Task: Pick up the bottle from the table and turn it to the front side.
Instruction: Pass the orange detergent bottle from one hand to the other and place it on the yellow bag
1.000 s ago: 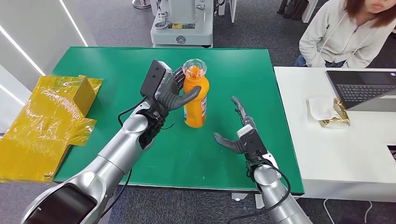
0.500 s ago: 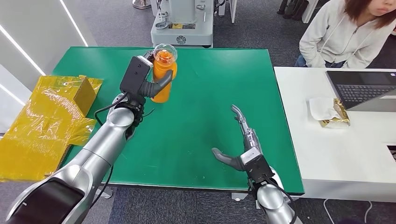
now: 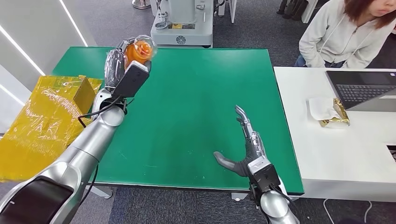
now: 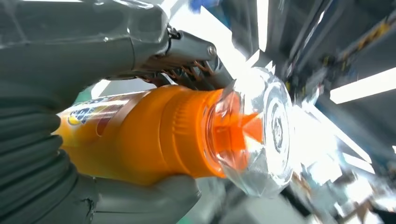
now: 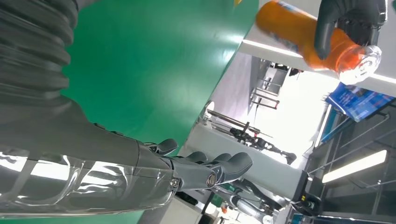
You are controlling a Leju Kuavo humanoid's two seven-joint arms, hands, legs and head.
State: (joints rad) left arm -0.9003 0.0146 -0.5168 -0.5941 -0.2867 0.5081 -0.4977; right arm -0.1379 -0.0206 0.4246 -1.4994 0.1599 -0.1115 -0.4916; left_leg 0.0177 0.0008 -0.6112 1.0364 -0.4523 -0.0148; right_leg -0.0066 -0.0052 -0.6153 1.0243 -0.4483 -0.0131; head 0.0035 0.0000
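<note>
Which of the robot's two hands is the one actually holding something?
The left hand. It grips the orange bottle, lifted above the green table. The right hand holds nothing: its fingers are spread, well above the table.

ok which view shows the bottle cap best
The left wrist view: the clear cap over the orange bottle fills the frame, close up, in the left hand. The head view shows it small and in plain sight above the hand; the right wrist view shows it far off.

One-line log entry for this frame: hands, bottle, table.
left robot hand: holds bottle, lifted off table | right robot hand: open, fingers spread above table | bottle: orange, clear cap
</note>
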